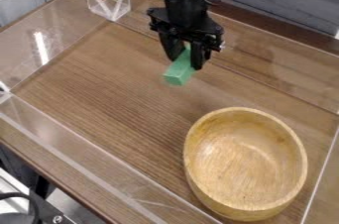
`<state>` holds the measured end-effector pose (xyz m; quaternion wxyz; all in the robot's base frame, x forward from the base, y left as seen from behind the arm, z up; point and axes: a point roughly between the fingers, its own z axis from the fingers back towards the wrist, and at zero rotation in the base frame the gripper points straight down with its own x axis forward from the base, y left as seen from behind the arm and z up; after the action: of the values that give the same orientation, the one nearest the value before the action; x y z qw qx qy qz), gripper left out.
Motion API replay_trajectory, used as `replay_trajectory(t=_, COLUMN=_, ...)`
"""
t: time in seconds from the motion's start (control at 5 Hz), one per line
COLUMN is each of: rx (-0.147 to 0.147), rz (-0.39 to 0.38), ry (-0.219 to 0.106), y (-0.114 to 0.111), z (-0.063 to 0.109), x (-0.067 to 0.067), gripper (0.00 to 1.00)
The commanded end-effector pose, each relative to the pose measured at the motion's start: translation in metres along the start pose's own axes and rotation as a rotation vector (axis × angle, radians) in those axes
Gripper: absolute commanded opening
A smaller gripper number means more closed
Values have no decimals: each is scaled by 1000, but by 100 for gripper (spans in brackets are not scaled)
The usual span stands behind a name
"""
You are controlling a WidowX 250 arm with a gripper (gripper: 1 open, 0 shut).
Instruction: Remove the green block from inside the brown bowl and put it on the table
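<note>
One camera view: you look down at an angle across the table, from its near corner.
Acrylic walls (pixel 54 159): clear panels stand along the table's edges; you see one running down the left and front, with glare on it, and a folded clear piece near the top left corner.
Table (pixel 93 89): brown wood-grain top, bare on its left half.
Arm: you see a black arm coming in from the top centre, pointing almost straight down.
End effector (pixel 183 61): black, with its fingers pointing down; it is closed on the green block, one finger on each side of the block's upper part.
Green block (pixel 179 71): bright green and elongated, held tilted, its top hidden between the fingers and its lower end poking out below them. You find it above the middle of the table, up and to the left of the bowl and well clear of the rim. Whether its lower end touches the wood you cannot tell from this angle.
Brown bowl (pixel 199 183): round, light wood with a thick rim, sitting on the table at the lower right; its hollow shows only wood grain.
Background: a grey plank wall runs behind the table at the top right.
</note>
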<state>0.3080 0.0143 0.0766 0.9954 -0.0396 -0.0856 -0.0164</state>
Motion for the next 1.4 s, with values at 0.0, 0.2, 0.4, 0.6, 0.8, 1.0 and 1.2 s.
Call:
replay_trajectory(t=0.0, rx=2, rz=-75, ry=-70, y=-4, z=10, x=16, gripper=0)
replay_trajectory(t=0.2, rx=0, rz=-118, ry=-76, y=-4, z=9, x=20, gripper=0)
replay_trajectory(t=0.4, rx=0, rz=-157, ry=-79, y=-4, z=7, x=21, gripper=0)
replay_trajectory(t=0.6, rx=1, rz=-192, ry=-80, y=-5, z=7, x=23, gripper=0)
replay_trajectory(t=0.8, rx=4, rz=-219, ry=-81, y=-7, z=8, x=23, gripper=0)
replay_trajectory(t=1.0, rx=10, rz=-239, ry=-78, y=-7, z=11, x=21, gripper=0)
replay_trajectory(t=1.2, rx=16, rz=-253, ry=-77, y=-8, z=14, x=19, gripper=0)
